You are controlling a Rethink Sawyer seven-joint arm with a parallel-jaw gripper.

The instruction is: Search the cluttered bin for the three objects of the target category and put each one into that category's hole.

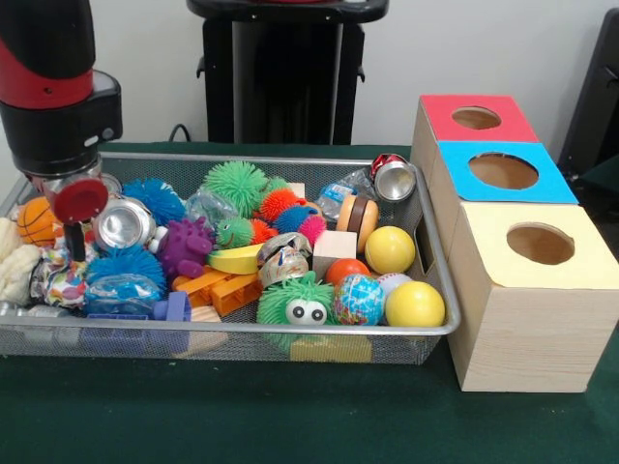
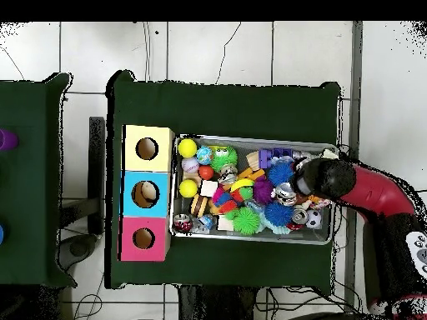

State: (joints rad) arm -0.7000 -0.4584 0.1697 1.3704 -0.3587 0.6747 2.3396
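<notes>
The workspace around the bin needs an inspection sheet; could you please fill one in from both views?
Surface: dark green table, bare in front of the bin.
Job's things: silver mesh bin full of toys; red-topped box's hole empty, farthest of three boxes in the front view.
Clutter: yellow balls, spiky green ball, crushed can, purple spiky toy, globe ball, among others.
Grippers: gripper low over the bin's end farthest from the boxes; open or shut unclear.
Cables: black cable behind the bin.
Surroundings: black pedestal, tiled floor.
</notes>
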